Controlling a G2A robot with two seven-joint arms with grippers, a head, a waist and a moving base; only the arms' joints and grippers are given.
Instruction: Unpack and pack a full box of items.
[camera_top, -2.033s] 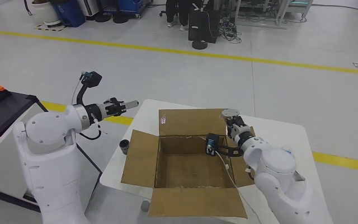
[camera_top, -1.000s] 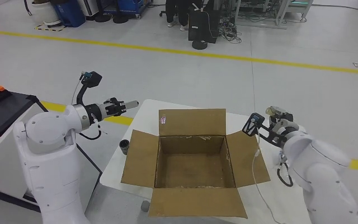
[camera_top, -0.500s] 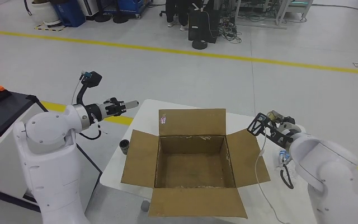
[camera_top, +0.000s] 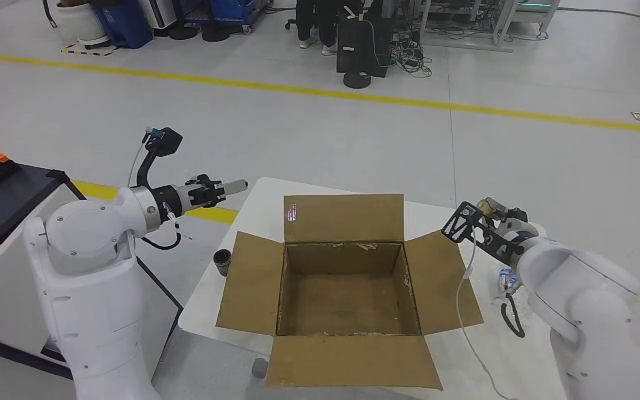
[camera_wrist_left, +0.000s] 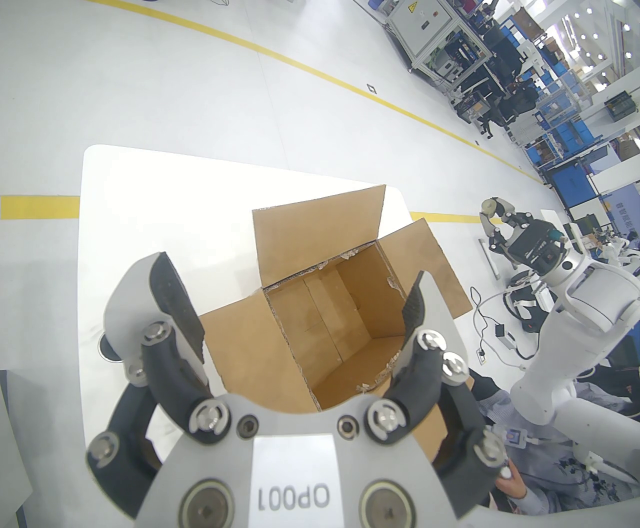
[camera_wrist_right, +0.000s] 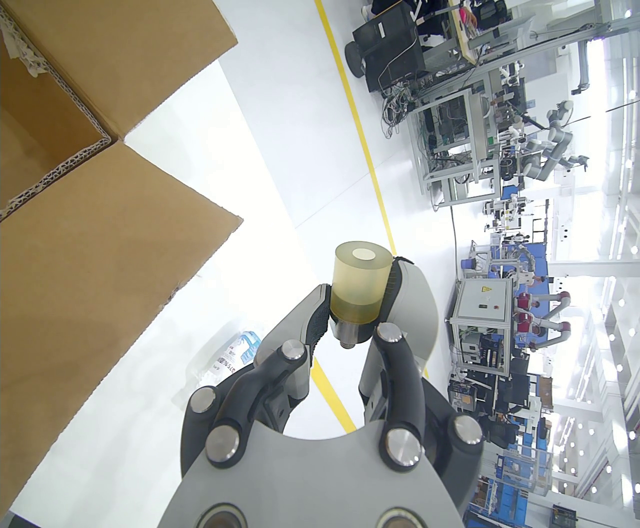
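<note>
The open cardboard box (camera_top: 345, 218) sits mid-table (camera_top: 268, 197) with flaps splayed, the right gripper (camera_wrist_right: 359, 295) beyond its right flap clamped on a yellowish cylinder (camera_wrist_right: 358, 280) near a plastic packet (camera_wrist_right: 235, 352), while the left gripper (camera_wrist_left: 291, 272) hangs with jaws apart off the table's left corner, near a small dark cup (camera_top: 222, 262).

Glossy white rounded arm shells (camera_top: 95, 235). Black finger links (camera_wrist_left: 165, 380) with silver screws (camera_wrist_left: 207, 417) on left gripper (camera_wrist_left: 292, 272) and right gripper (camera_wrist_right: 360, 290); ribbed dark pads (camera_wrist_left: 172, 295), grey wrist plates (camera_wrist_right: 330, 480), white label (camera_wrist_left: 292, 492).
</note>
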